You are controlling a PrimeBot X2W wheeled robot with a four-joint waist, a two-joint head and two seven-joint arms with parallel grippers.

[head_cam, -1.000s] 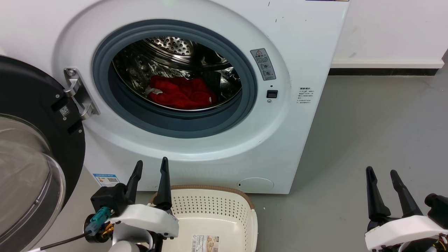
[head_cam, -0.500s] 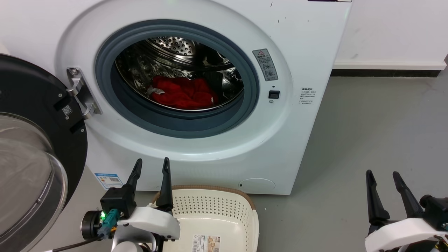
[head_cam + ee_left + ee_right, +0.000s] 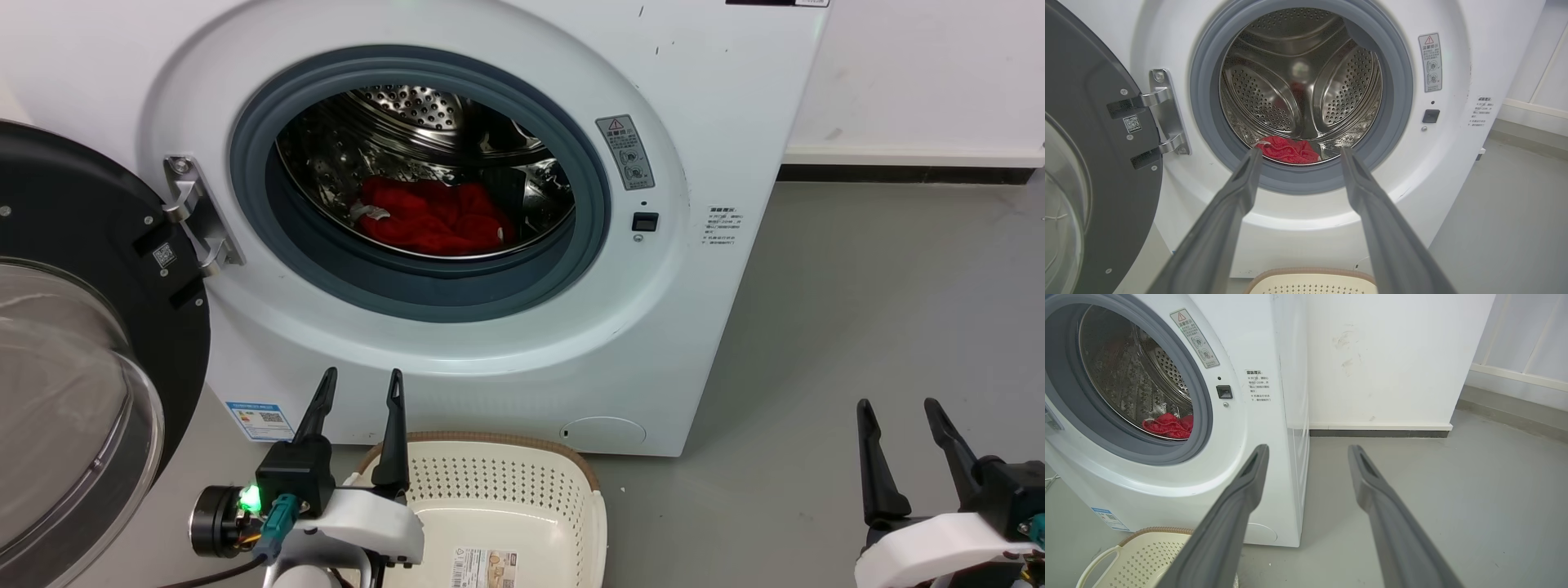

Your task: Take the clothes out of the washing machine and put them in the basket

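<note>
The red clothes (image 3: 433,224) lie bunched at the bottom of the steel drum of the white washing machine (image 3: 457,359); they also show as clothes (image 3: 1288,150) and clothes (image 3: 1169,425). The machine's dark glass door (image 3: 73,351) stands swung open to the left. A cream basket (image 3: 506,490) with a brown rim sits on the floor below the opening, holding nothing but its paper label. My left gripper (image 3: 362,380) is open above the basket's far-left corner, pointing at the machine. Out at the lower right, over bare floor, my right gripper (image 3: 896,407) is open too.
Grey floor (image 3: 857,327) stretches to the right of the machine up to a white wall with a dark skirting (image 3: 906,173). The open door (image 3: 1094,163) takes up the left side. The basket rim (image 3: 1310,275) lies just under my left fingers.
The head view has shifted a little, so the machine sits slightly further right. My left gripper has turned slightly; both grippers remain open.
</note>
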